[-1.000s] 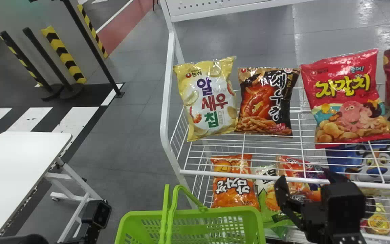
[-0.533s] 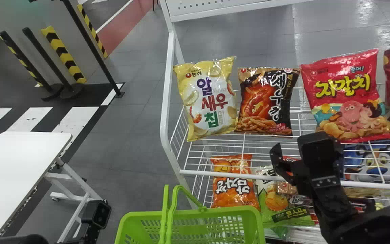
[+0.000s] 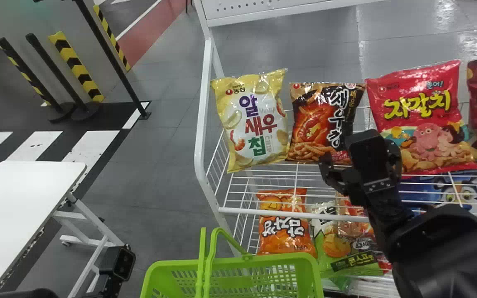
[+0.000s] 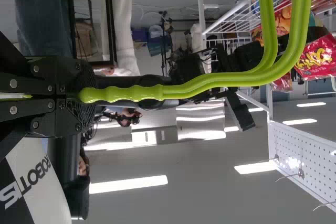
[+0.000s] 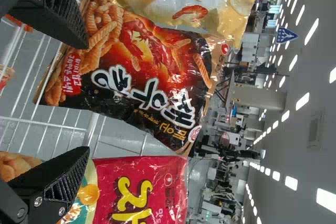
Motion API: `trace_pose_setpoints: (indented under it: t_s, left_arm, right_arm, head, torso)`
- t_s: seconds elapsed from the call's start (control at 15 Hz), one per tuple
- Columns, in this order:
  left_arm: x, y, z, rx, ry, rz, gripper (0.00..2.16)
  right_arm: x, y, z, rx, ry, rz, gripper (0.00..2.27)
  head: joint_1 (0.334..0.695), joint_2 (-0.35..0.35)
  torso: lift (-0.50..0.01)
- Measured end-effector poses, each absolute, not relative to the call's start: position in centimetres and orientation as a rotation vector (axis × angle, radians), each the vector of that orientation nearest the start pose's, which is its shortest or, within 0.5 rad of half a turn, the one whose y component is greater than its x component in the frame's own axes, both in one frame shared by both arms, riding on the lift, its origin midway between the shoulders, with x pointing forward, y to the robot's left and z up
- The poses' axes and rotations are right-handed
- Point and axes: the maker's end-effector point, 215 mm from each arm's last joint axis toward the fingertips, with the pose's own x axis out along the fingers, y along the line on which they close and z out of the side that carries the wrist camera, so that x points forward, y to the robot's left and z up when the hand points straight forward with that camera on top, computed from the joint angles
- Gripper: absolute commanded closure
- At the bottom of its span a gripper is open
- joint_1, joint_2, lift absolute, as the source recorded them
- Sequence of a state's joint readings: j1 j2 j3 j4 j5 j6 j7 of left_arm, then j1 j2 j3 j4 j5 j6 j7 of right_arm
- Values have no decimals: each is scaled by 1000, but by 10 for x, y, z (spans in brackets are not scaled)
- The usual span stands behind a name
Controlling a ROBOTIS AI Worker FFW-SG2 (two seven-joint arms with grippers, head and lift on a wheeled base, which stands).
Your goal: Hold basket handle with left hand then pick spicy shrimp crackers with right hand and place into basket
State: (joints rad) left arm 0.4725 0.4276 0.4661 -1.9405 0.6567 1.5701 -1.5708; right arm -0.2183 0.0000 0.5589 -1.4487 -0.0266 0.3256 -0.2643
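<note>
The right claw point(image 3: 358, 156) is spread wide, gripping nothing, at the rack's point(image 3: 199, 145) upper shelf. Spicy shrimp crackers point(image 3: 313, 124) are just ahead on that shelf, between yellow bag point(image 3: 255, 128) and red bag point(image 3: 420, 99). Low before the rack's left end, the left claw point(image 3: 116, 265) is clamped around the basket point(image 3: 172, 263) handle point(image 4: 210, 81).

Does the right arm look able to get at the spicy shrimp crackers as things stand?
Probably yes. The right gripper is open before the spicy shrimp crackers, with nothing seen between them; the yellow bag and red bag on either side may leave the fingers little room.
</note>
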Motion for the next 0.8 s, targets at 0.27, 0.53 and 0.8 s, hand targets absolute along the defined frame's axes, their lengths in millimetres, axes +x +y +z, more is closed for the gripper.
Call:
trace_pose_setpoints:
  t_s: [0.27,0.53,0.8]
  left_arm:
    - [211,234,-339,-1309,941,-1129,2132]
    - [211,234,-339,-1310,940,-1128,2132]
    - [211,236,-341,-1311,942,-1121,2132]
  right_arm:
    - [605,44,-350,-86,121,334,124]
    - [616,53,-344,-71,89,352,124]
    - [645,38,-338,-45,62,328,124]
  head:
    - [695,350]
    - [695,350]
    - [695,347]
  torso:
    - [-7]
    - [-7]
    - [-7]
